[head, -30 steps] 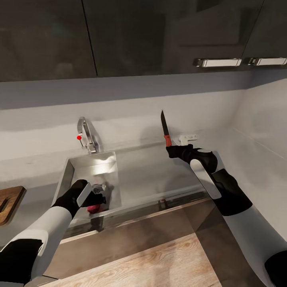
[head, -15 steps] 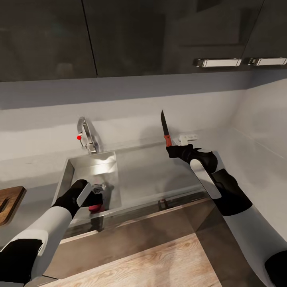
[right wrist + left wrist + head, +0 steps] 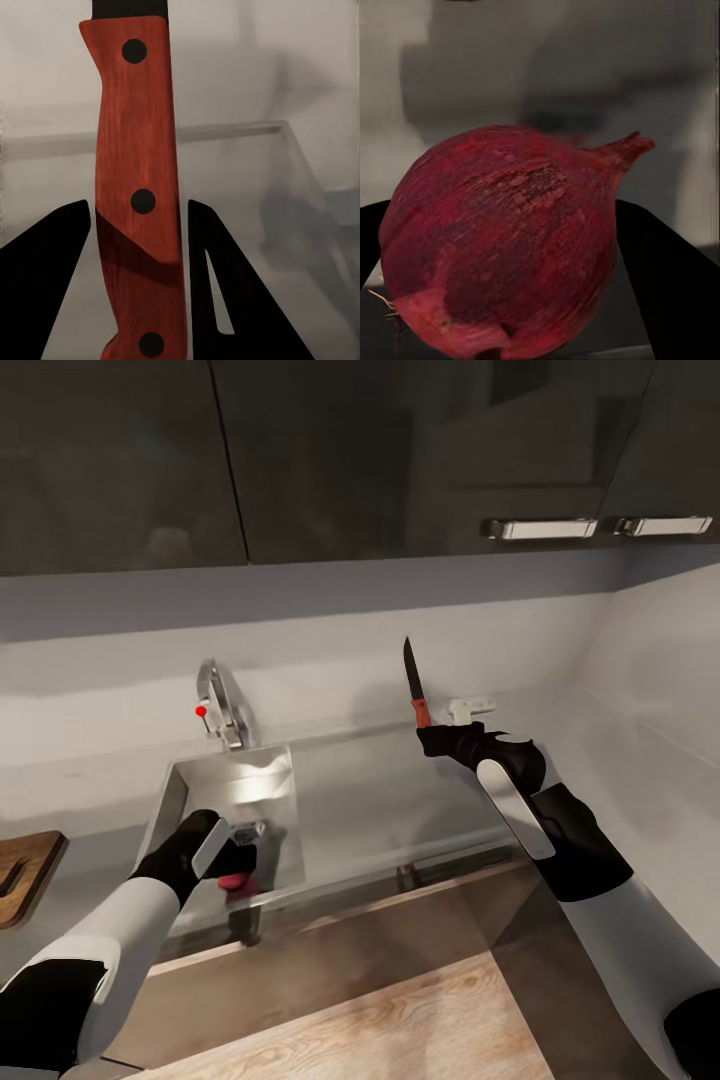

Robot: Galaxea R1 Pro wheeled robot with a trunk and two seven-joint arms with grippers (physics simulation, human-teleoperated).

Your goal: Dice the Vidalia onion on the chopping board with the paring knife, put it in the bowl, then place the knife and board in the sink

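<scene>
In the head view the steel sink (image 3: 180, 790) lies at the left, its drainboard running to the right. My left gripper (image 3: 243, 847) reaches down into the basin and is shut on the Vidalia onion (image 3: 234, 880), a dark red bulb. The left wrist view shows the onion (image 3: 502, 247) close up, wedged between the two black fingers (image 3: 675, 292). My right gripper (image 3: 440, 738) hovers over the drainboard, shut on the paring knife (image 3: 421, 712), whose dark blade points straight up. Its red riveted handle (image 3: 139, 187) sits between the fingers (image 3: 45, 262). An edge of the chopping board (image 3: 25, 865) shows at the far left on the countertop (image 3: 90, 780).
A chrome tap (image 3: 222, 705) with a red-tipped lever stands behind the basin. Glossy black upper cabinets (image 3: 330, 450) hang overhead with two metal handles (image 3: 535, 528) at the right. A white part of my right gripper sits beside the knife. The wood floor (image 3: 380, 1030) lies below.
The whole picture has shifted slightly downward, so the camera moved. Both arms keep their places, with the onion and the knife still held.
</scene>
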